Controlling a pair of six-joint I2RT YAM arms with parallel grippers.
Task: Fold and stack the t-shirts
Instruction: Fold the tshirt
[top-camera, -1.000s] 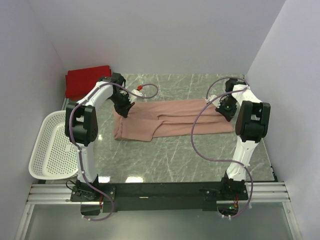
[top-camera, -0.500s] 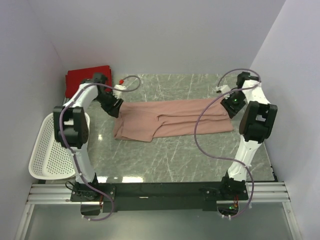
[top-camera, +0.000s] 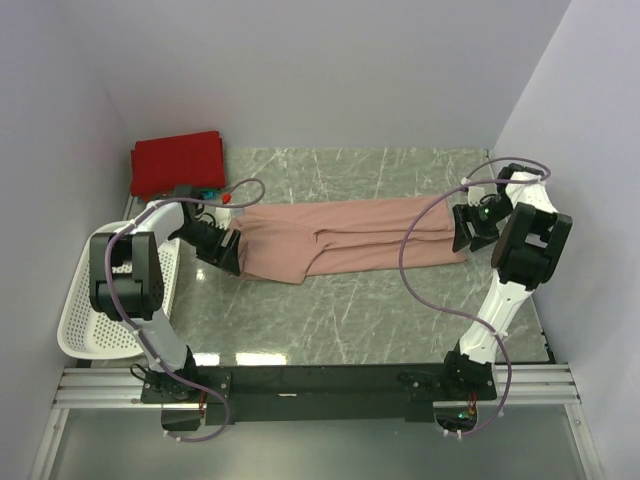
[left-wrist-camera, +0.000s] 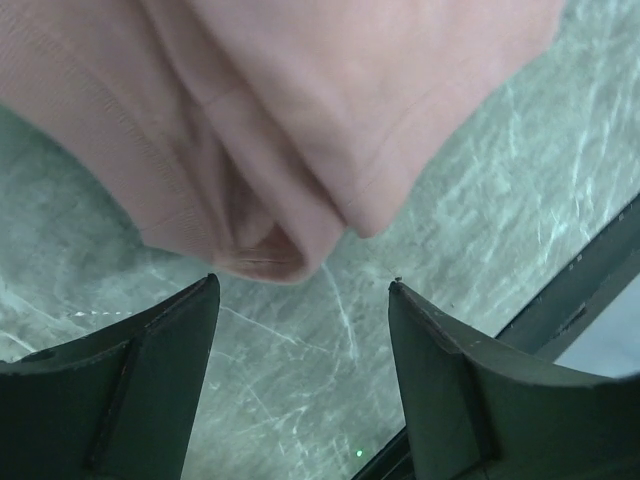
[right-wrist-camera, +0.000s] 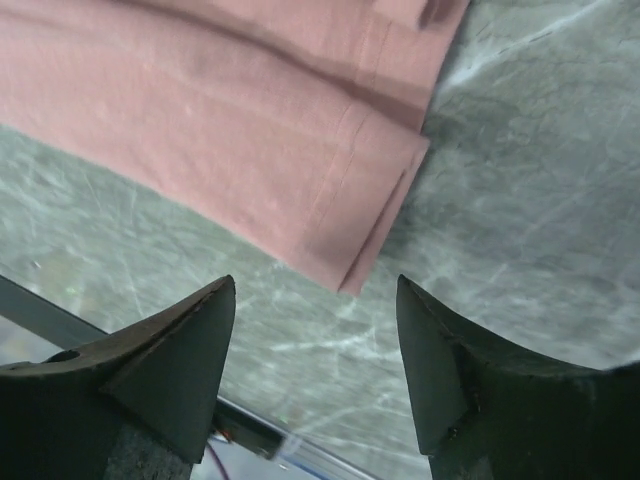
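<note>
Fingers (left-wrist-camera: 150, 385) of the left gripper (top-camera: 222, 252) and right gripper (top-camera: 466, 228) are spread, empty. You have the pink t-shirt (top-camera: 340, 238) folded lengthwise mid-counter (crosswise folds and stacking remain); the red t-shirt (top-camera: 177, 160) lies folded at the far-left corner.

Pink tee (top-camera: 345, 237) flat lengthwise, red tee (top-camera: 176, 160) folded

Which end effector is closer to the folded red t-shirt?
Left. The left end effector is at the left end of the pink t-shirt, near the red t-shirt; the right end effector is across the table at the pink one's right end.
</note>
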